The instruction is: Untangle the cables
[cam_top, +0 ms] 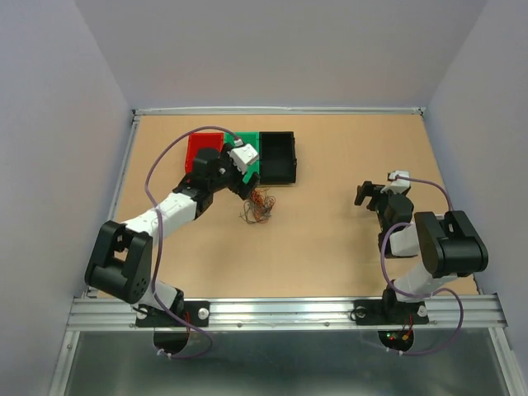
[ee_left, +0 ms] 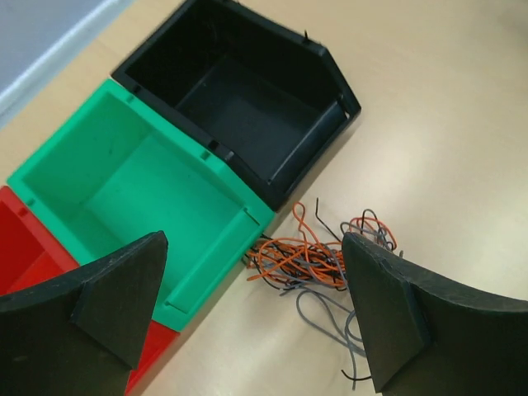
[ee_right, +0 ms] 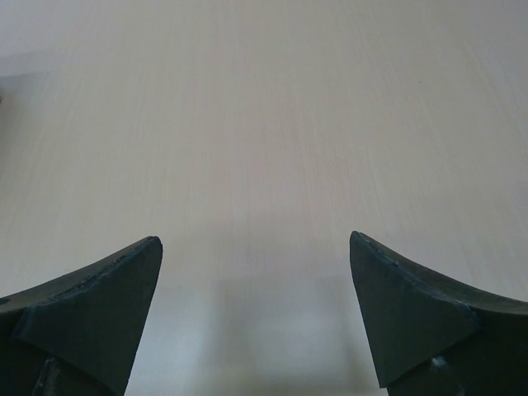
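A small tangle of thin orange, grey and black cables lies on the table just in front of the green bin. In the left wrist view the cables press against the green bin's front corner, with grey loops trailing toward the camera. My left gripper is open and empty, held over the table just left of the tangle; its right finger covers part of the wires. My right gripper is open and empty over bare table at the right, far from the cables.
Three open bins stand in a row at the back left: red, green and black. In the left wrist view the green bin and black bin are empty. Walls enclose the table.
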Available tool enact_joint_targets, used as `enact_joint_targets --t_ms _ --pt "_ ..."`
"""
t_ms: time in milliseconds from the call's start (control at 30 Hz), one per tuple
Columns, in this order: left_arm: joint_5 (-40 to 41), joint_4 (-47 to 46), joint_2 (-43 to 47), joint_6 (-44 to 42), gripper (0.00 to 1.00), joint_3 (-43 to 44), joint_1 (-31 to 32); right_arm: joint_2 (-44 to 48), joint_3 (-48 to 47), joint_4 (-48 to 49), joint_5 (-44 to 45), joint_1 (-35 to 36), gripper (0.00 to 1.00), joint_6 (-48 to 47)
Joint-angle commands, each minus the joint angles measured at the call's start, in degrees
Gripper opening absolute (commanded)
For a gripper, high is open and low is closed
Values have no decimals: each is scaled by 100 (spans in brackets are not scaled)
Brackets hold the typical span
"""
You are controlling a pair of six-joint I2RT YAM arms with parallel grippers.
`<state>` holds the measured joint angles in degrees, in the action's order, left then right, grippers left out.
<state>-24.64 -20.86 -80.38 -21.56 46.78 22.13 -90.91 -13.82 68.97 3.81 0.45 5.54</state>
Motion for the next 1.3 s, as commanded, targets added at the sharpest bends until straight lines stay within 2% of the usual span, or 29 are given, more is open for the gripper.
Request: enact_joint_targets --t_ms 0,167,200,333,500,600,700,800,933,1000,1033,1067,1133,1167,1233,1267 --pt "450 415 -276 -472 99 436 177 12 -77 187 -171 -18 100 -150" --pt "460 969 -514 -647 99 692 274 380 -129 -128 14 61 100 -194" --pt "730 1014 -583 -613 99 709 361 555 -129 -260 75 69 100 -168" --pt "883 1286 -760 -779 99 735 555 1496 -147 -1277 400 69 100 60" --pt "1076 1576 -892 -1095 99 683 994 2796 89 -1632 358 70 100 1552" --pt "1075 1576 -909 -1148 99 621 1065 3489 301 -1667 147 78 100 1862" --pt "1006 1646 -971 -1166 99 648 1074 3878 740 -1694 488 78 100 2810" --pt "961 1813 -1216 -1219 99 770 1118 4379 873 -1921 182 69 100 2742" --pt "1233 1884 -1620 -1131 97 946 1153 4539 847 -2466 -363 69 99 2777" --pt "1383 1963 -1770 -1069 90 1069 1162 4416 715 -2651 -820 78 99 2768" --pt "1375 1998 -1875 -1061 80 1096 1153 4224 662 -2756 -1056 70 99 2733" --pt "1348 2051 -1911 -1069 75 1131 1162 4118 627 -2775 -1189 69 98 2724" --pt "1313 2077 -1972 -1087 55 1201 1153 3881 504 -2775 -1435 69 97 2681" --pt "1278 2077 -1955 -1104 36 1210 1153 3766 460 -2775 -1715 69 93 2637" --pt "1094 2077 -1851 -1192 16 1201 1153 3406 364 -2662 -2171 87 88 2619" --pt "850 2199 -1798 -1227 13 1184 1162 3144 328 -2574 -2357 122 84 2584"
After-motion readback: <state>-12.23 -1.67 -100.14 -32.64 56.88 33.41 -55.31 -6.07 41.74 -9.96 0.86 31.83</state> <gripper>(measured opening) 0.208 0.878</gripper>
